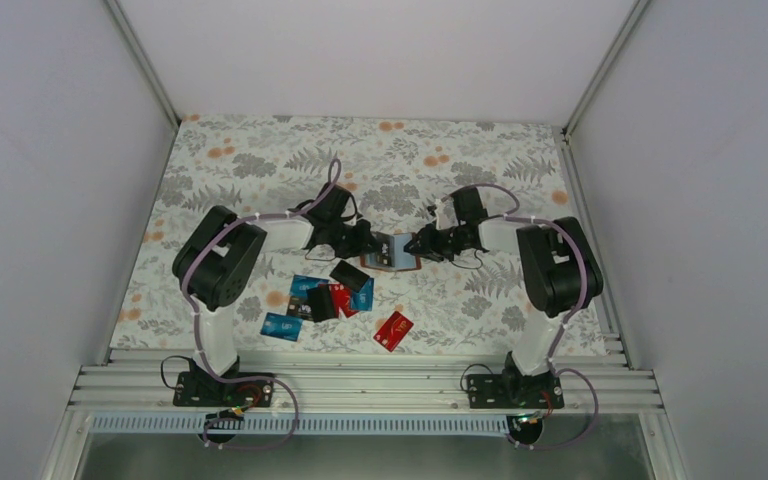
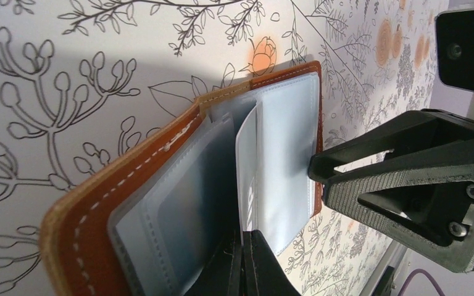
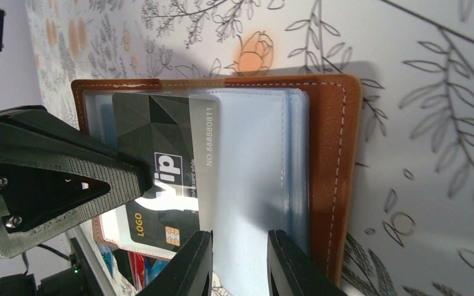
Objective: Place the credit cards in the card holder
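We find the left gripper point(image 3: 141, 177) fully closed. As far as we can read it, it pinches the black card point(image 3: 154, 129) by its trailing part, with one fingertip lying over the printed mark. The right gripper point(image 3: 237, 237) has its jaws set narrow, astride the clear sleeves point(image 3: 253, 160) from the right side. The jaws are opening, not clamped on the card holder point(image 3: 330, 154). The card holder lies open mid-table on the floral table cover point(image 1: 260, 160), between the two grippers; it is tan leather with white stitching. The black card's leading edge sits under the mouth of one frosted sleeve, with most of the card outside it. We judge the step in hand to be sliding this card home. To do it well, hold the card flat and square to the pocket mouth and push along the sleeve, not down into it. Let the right gripper bear the load so the holder does not skate. Release only once the card is seated, since the fingertip will meet the sleeve lip first. Legible on the card: "vip" in white, "NO 888880811" along one edge, and "LOGO" in yellow beside a chip. The loose cards point(image 1: 325, 295), blue, red and black, lie near and left of the holder. A red card point(image 1: 393, 330) lies apart, nearer the bases. Their print is too small to read.
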